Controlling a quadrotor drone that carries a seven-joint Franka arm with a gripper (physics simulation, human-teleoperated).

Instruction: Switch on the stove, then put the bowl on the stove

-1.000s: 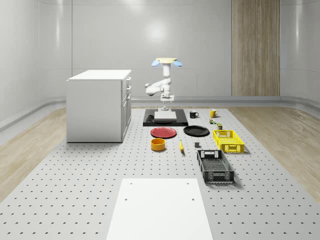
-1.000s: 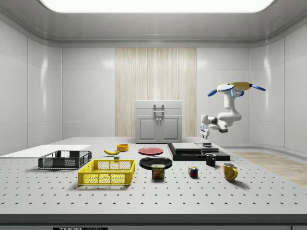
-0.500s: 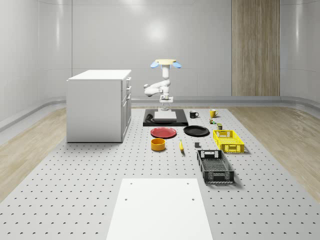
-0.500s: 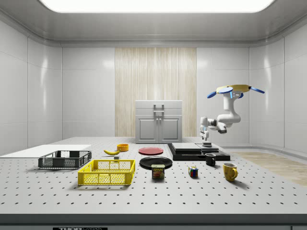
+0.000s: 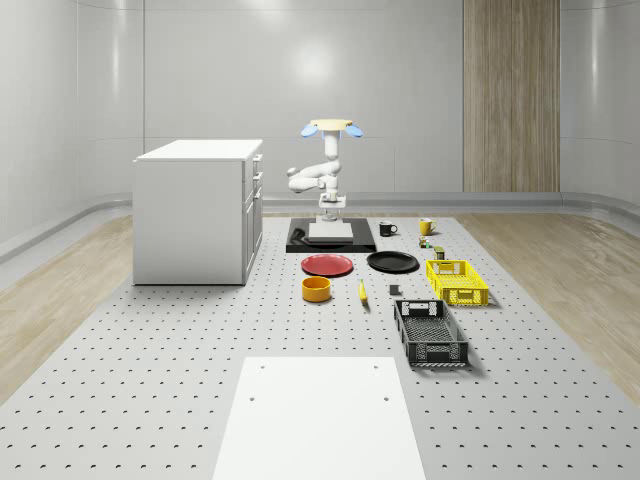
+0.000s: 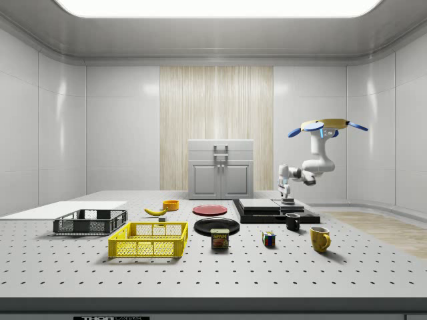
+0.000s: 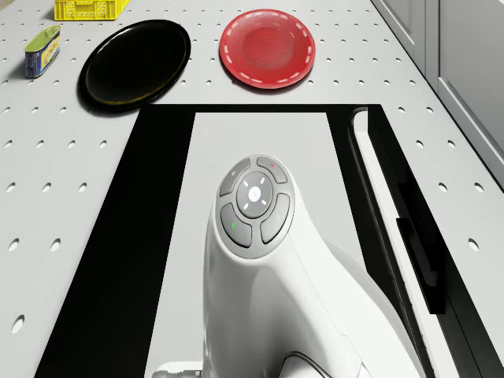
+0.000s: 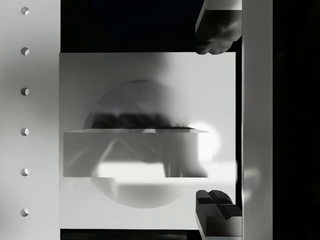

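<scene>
The stove is a black slab with a grey plate on top, at the far end of the table beside the cabinet. My drone hovers over its far side, with the arm bent down in front of it. The gripper hangs just above the grey plate, pointing straight down. In the wrist view the gripper is open, its two fingertips apart over the plate's edge, next to a pale strip. The orange bowl sits on the table nearer the camera, far from the gripper.
A red plate and a black plate lie just before the stove. A dark mug, a yellow mug, a can, a yellow crate and a black crate stand on the whole-scene view's right. The white cabinet is on its left.
The drone has sunk a little and the arm has brought the gripper lower, closer to the stove's plate. The bowl and the other things have not moved.
</scene>
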